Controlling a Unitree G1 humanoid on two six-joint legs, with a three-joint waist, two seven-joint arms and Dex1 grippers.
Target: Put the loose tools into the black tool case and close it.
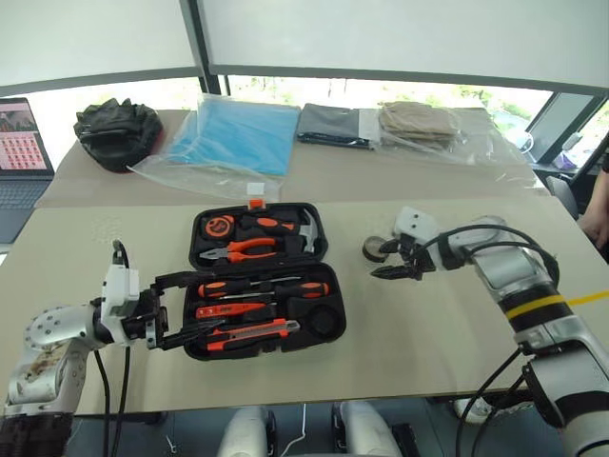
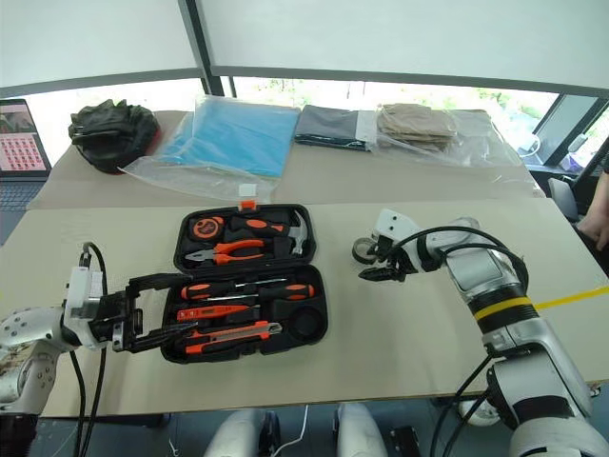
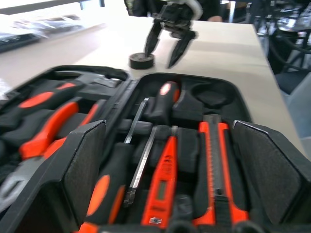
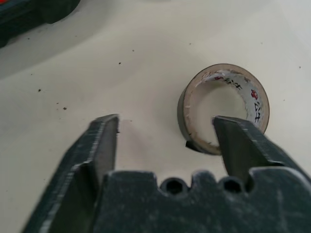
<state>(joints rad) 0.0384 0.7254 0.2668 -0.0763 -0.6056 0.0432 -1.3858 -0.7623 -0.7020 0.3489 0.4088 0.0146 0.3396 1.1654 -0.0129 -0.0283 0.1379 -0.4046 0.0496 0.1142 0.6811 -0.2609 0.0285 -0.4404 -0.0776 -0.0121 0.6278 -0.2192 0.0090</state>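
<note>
Office-like test room by big windows
A laptop (image 1: 21, 152) is sitting beside the long tabletop (image 1: 400, 333) (bagged cloths (image 1: 238, 133) lying behind).

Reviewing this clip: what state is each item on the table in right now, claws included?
black tool case: open, lying flat.
screwdrivers: seated in the case.
utility knife: seated in the case.
tape roll: loose on the table, outside the case.
right claw: open, beside the roll.
left claw: open, at the case's edge.

Left pincer (image 1: 176, 314) sits level, pointing right, fingers spread wide. Right arm's stretched forward, its pincer (image 1: 392, 262) angled down with fingers apart.
</note>
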